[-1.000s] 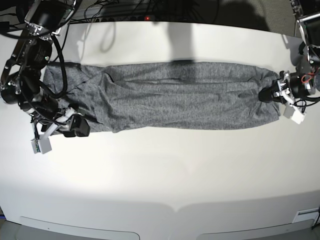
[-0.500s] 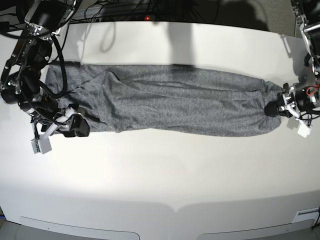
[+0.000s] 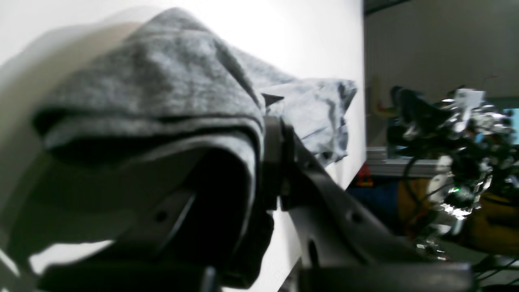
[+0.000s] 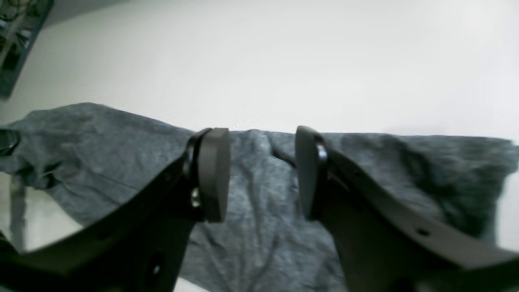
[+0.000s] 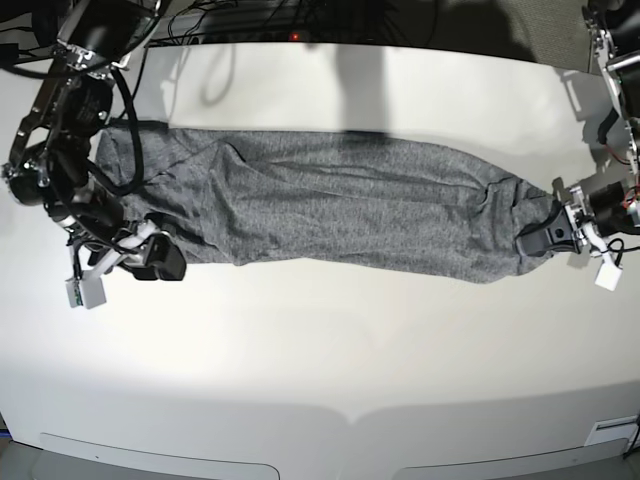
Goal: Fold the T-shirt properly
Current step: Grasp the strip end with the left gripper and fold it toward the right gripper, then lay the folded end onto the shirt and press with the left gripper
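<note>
Table point(image 5: 330, 370): a wide white top that fills most of the base view, with a dark strip of cables along its far edge.

T-shirt point(image 5: 340, 200): heather-grey, stretched out in one long narrow band across the far half of the table, running from the arm on the base view's left to the arm on its right. It is widest at the left end, where loose folds and a diagonal crease show, and it narrows to a bunched, puckered end on the right. The near edge sags slightly toward the right end.

Left arm: comes in from the upper right corner of the base view, with its wrist low near the table edge.

Right arm: stands over the band's left end in the base view, a black cable looping across the cloth.

Left gripper point(image 5: 535, 238): jaws pressed together on the bunched end of the T-shirt; in the left wrist view the grey cloth point(image 3: 162, 101) drapes over one finger point(image 3: 275, 162) and is pinched between the two.

Right gripper point(image 4: 261, 174): jaws apart with nothing between them, in the right wrist view only the shirt lying on the table shows through the gap. In the base view it sits at the near left corner of the band, just at the cloth's edge.
</note>
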Motion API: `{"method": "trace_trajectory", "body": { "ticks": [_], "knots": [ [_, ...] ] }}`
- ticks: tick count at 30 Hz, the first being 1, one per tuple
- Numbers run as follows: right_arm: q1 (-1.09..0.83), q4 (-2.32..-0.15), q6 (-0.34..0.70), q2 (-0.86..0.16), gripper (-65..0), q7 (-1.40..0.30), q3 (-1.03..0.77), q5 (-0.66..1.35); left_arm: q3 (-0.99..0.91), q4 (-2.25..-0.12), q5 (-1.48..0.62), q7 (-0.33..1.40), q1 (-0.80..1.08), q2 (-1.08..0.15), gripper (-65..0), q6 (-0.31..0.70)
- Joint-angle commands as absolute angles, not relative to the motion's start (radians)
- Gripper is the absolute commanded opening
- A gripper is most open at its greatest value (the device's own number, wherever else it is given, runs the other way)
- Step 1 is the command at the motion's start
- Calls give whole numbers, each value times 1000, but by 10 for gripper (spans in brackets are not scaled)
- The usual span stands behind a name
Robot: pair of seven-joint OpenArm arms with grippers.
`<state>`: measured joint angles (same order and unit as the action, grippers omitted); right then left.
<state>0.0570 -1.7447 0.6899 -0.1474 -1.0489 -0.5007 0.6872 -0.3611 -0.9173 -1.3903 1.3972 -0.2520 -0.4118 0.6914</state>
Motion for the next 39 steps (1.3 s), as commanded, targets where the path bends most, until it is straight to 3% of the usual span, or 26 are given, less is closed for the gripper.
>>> {"method": "trace_trajectory", "body": {
  "ticks": [1, 6, 19, 29, 37, 39],
  "knots": [
    [74, -1764, 698, -146, -380, -1028, -502, 710, -364, -931, -1426, 1396, -269, -400, -650, 692],
    [75, -1764, 698, -105, -380, -1013, -502, 707, -364, -931, -1425, 1396, -269, -284, -650, 683],
    [75, -1764, 698, -116, -380, -984, -502, 650, -364, -931, -1414, 1396, -268, -73, -650, 670],
    [75, -1764, 698, -116, -380, -979, -502, 651, -358, -931, -1423, 1396, -234, -28, -650, 669],
    [75, -1764, 698, -116, -380, -980, -502, 651, -229, -931, -1462, 1396, -216, -28, -650, 669],
    [75, -1764, 698, -116, -380, -980, -502, 651, -190, -931, -1484, 1396, -216, -28, -605, 669]
  ]
}}
